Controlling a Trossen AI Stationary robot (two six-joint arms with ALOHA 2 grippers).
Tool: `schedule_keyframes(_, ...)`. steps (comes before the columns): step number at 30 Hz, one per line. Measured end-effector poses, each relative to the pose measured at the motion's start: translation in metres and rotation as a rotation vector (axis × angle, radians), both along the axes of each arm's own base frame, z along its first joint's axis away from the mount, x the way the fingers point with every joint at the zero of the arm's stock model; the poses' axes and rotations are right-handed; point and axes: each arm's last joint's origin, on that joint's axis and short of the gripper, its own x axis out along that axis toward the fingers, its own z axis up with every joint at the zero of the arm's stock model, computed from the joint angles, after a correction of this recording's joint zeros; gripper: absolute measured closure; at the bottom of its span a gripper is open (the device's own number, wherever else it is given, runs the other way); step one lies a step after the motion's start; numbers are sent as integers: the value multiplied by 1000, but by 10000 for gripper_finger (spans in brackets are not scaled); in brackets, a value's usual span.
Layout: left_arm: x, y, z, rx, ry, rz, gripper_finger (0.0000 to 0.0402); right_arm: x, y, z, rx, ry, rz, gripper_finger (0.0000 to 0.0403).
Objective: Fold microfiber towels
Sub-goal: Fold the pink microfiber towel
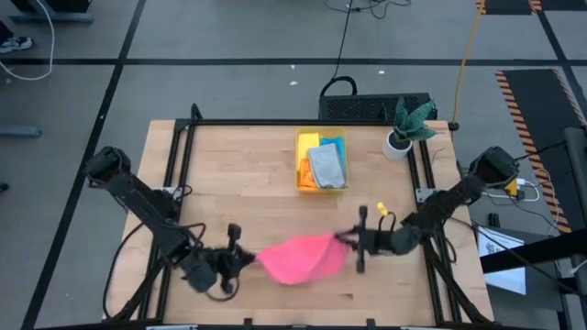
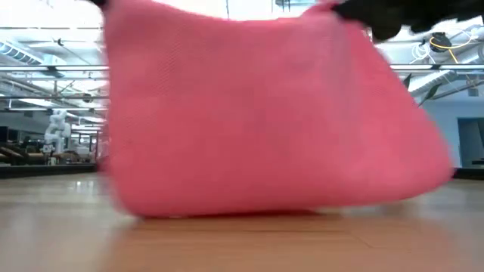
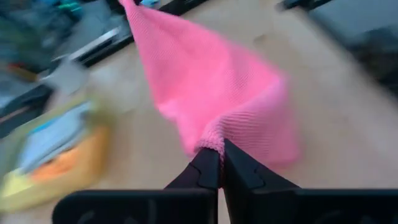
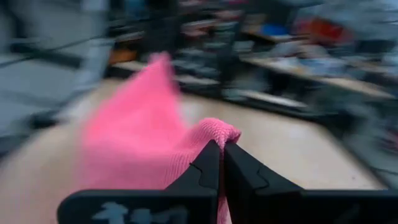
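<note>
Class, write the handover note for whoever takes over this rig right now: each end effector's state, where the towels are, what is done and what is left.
Left end effector: shut on one corner of the pink towel, near the table's front edge.
Right end effector: shut on the opposite corner of the same towel.
Pink towel: held up between both arms, sagging; in the low view its bottom edge seems to touch the wooden table.
Other towels: grey, orange, yellow and blue ones lie in the yellow bin at mid-table, beside the plant.
Done: the pink towel is picked up and spread.
Left: fold the pink towel, then the four in the bin.
</note>
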Motion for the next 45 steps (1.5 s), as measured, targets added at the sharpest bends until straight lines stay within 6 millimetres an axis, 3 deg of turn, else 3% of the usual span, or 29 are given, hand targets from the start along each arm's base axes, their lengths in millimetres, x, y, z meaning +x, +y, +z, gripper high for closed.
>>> schedule_keyframes(6,23,40,0,316,-29,227,396,-1,-24,10,-114,-134,-348,402)
schedule_keyframes(8,28,47,4,429,-58,294,397,-2,-24,16,-158,-162,-369,402)
schedule_keyframes(11,32,53,3,431,-38,282,383,-4,-19,13,-194,-146,-291,402)
schedule_keyframes(15,36,59,-18,262,135,140,358,-4,-13,-15,-195,56,-99,402)
schedule_keyframes(18,34,59,-48,198,262,90,335,-6,-11,-39,-56,234,35,402)
schedule_keyframes(22,31,56,-84,221,377,72,299,-3,-4,-63,64,353,142,400)
schedule_keyframes(25,33,53,-96,264,390,70,275,0,-2,-80,57,391,135,384)
schedule_keyframes(30,37,52,-89,325,294,133,253,5,5,-92,95,428,240,329)
schedule_keyframes(37,60,44,-62,209,96,101,260,16,29,-72,262,431,444,249)
schedule_keyframes(40,74,41,-56,121,4,-9,266,21,41,-70,275,463,469,238)
schedule_keyframes(45,91,37,-62,102,-102,-158,270,34,64,-82,153,489,516,240)
